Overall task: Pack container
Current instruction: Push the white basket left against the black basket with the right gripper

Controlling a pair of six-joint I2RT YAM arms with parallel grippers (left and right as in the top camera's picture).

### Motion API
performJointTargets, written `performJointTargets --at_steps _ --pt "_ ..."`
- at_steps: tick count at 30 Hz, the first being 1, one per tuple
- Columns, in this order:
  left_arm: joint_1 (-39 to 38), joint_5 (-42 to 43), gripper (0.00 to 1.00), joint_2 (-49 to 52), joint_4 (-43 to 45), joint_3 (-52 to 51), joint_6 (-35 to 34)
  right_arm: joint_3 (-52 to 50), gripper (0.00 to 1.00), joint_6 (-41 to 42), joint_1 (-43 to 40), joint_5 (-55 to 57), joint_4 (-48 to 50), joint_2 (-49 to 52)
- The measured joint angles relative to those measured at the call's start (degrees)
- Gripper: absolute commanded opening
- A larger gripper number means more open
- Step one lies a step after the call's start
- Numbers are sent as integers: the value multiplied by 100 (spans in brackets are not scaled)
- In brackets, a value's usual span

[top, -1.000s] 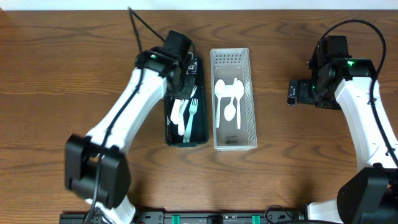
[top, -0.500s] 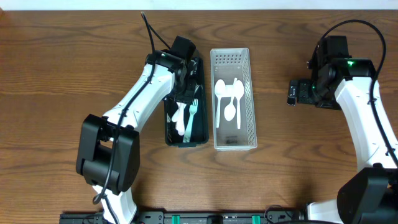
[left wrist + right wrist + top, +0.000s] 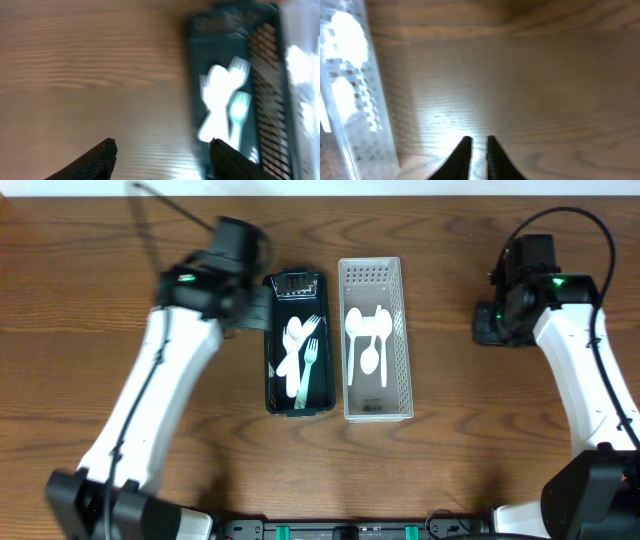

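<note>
left gripper (image 3: pixel 162 145) jaws apart, empty, just left of bin (image 3: pixel 269 370) top end | forks (image 3: pixel 310 365) in bin, lengthwise, to gripper's right | right gripper (image 3: pixel 479 140) pinched nearly closed, empty, well right of basket (image 3: pixel 376 406) | left arm nearer

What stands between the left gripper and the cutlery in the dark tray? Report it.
Only the tray's own side wall. The left gripper hangs open and empty over bare wood just outside the dark tray. The white forks and spoon lie inside, uncovered. Nothing else visible sits between them.
</note>
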Motion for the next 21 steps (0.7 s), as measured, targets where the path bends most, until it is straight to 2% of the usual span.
performJointTargets --at_steps 6,10,21 --pt "973 -160 70 -85 -105 4 2 0 7 -7 382 -66 219 160" --pt "1364 -177 70 -85 -111 4 2 0 7 -7 555 -212 380 662" --pt "1611 -195 71 -85 -114 4 2 -2 8 -79 905 -669 1058 1451"
